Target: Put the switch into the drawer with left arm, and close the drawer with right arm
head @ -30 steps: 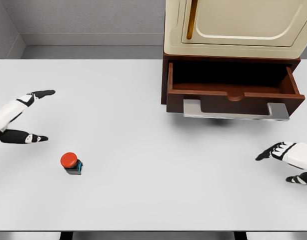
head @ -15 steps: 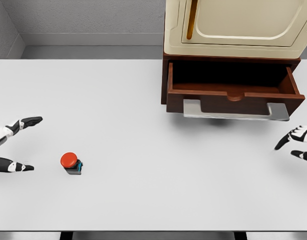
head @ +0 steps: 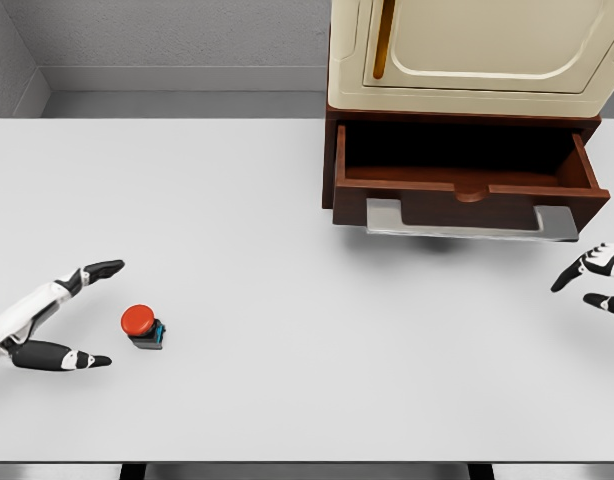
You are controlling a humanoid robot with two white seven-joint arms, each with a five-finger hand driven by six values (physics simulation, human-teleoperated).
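Red-capped switch [head: 142, 325] x1, drawer [head: 467, 190] x1 open; left robot hand [head: 57, 320] & right robot hand [head: 597, 280] splayed, empty.

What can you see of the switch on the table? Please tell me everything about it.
The switch is small, with a round red button cap on top of a dark block base that shows a teal edge on its right side. It looks like plastic. It stands upright on the white table, at the lower left, far from the open drawer. Nothing holds it: the left robot hand is open just to its left, with fingers spread toward it but apart from it.
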